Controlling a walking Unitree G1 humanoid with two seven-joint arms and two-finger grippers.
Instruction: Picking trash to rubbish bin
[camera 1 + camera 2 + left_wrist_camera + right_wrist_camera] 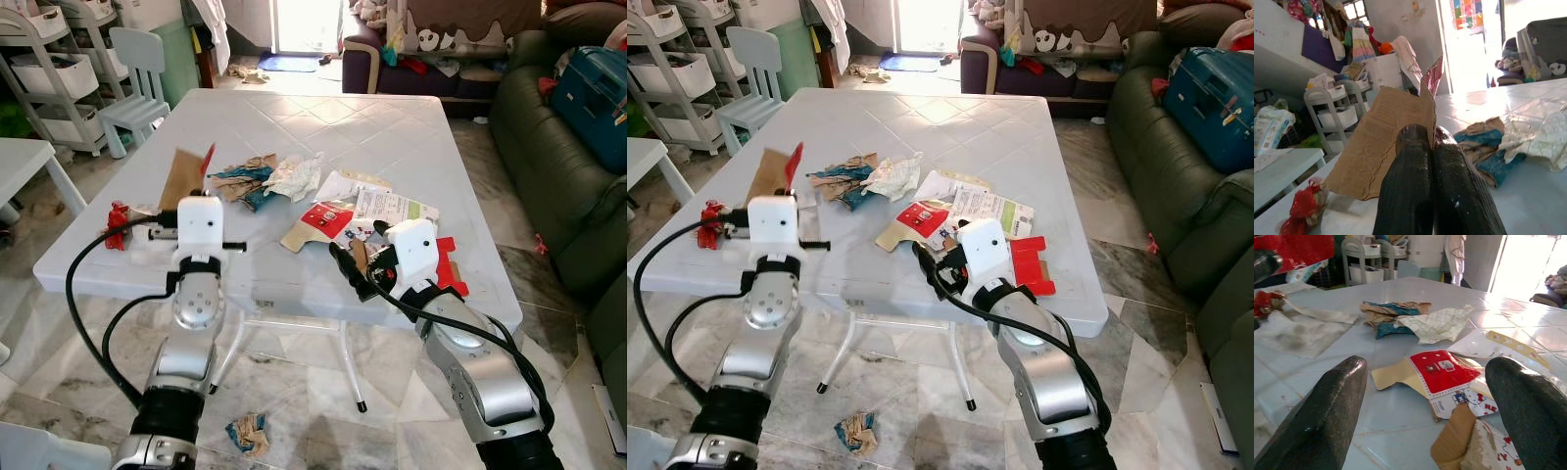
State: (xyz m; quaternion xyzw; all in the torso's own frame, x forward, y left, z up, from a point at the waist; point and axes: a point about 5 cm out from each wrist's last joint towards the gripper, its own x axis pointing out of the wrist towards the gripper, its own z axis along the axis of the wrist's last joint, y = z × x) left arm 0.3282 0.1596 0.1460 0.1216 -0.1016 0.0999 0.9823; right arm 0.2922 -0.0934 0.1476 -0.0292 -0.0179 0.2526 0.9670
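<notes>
Left gripper (1432, 142) has its two black fingers pressed together on a brown cardboard piece (182, 178), which it holds up over the left part of the white table (323, 122); the card has a red strip at its top edge. Right gripper (355, 262) is at the front edge of the table w/ fingers spread wide and nothing between them; just in front of it lies a red-and-white carton flap (1442, 368) and a small brown card corner (1455, 439).

Progress, as I judge it: early stage. One piece is lifted, but most trash is not yet collected. On the table there are a teal-and-brown crumpled wrapper (243, 182), a crumpled white paper (296, 176), flat printed sheets (387, 208), a red carton (449, 264) near the right arm, a red crumpled wrapper (119, 213) at the left edge. One more crumpled wad (248, 435) lies on the floor under the table. I see no rubbish bin in these pics, so the held card has no visible place to go yet.

Surface: white plastic table w/ diamond pattern, on thin white legs, standing on marble-look tiles. Room: dark green sofa (549, 147) at right w/ a blue case (598, 93) on it, a pale child chair (137, 83) and white shelf racks (59, 78) at left, bright doorway at the back
</notes>
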